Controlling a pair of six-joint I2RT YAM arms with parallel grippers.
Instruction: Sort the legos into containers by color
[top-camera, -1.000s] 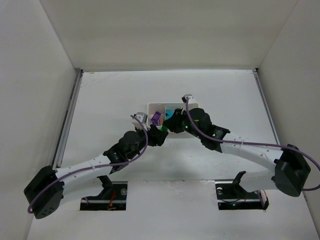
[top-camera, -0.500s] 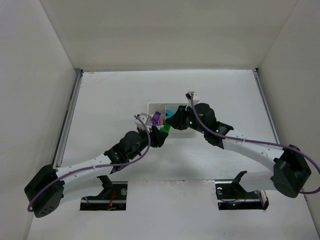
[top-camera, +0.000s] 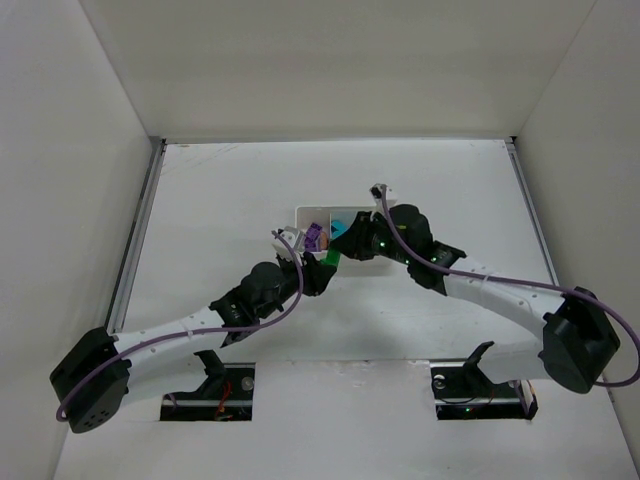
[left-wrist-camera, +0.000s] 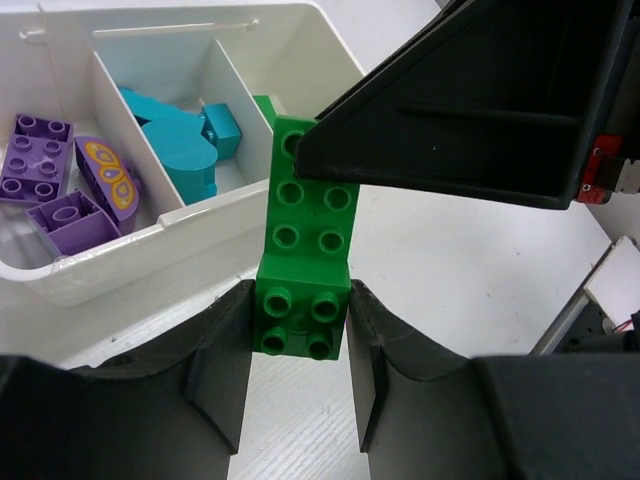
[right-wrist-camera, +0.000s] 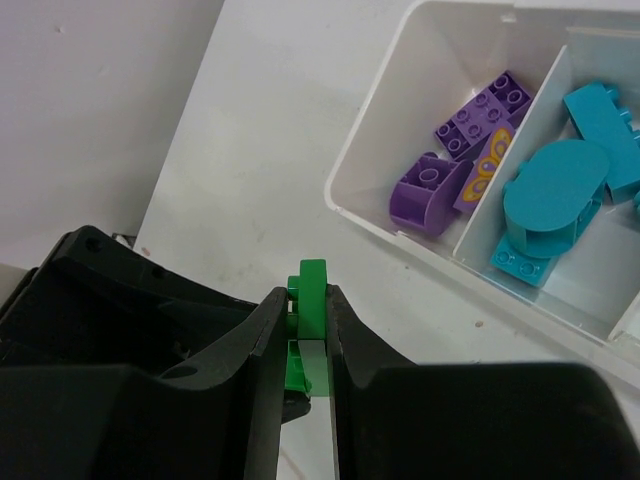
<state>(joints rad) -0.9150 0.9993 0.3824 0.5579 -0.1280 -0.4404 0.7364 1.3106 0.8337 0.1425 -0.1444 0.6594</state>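
Green legos (left-wrist-camera: 305, 250), joined, at the tray's (left-wrist-camera: 120, 272) six o'clock: left gripper (left-wrist-camera: 300, 330) has just pinched the lower brick, right gripper (right-wrist-camera: 308, 320) stays clamped above, apparently ready for separating.

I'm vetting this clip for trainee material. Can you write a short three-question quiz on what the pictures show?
1. True or false: the green lego stack lies inside the white tray.
2. Which colour fills the compartment next to the purple legos? A. green B. cyan C. red
3. Fill in: the left pincer and the right pincer both grip the ____ stack.
Key: 1 false, it is held outside the tray; 2 B; 3 green.
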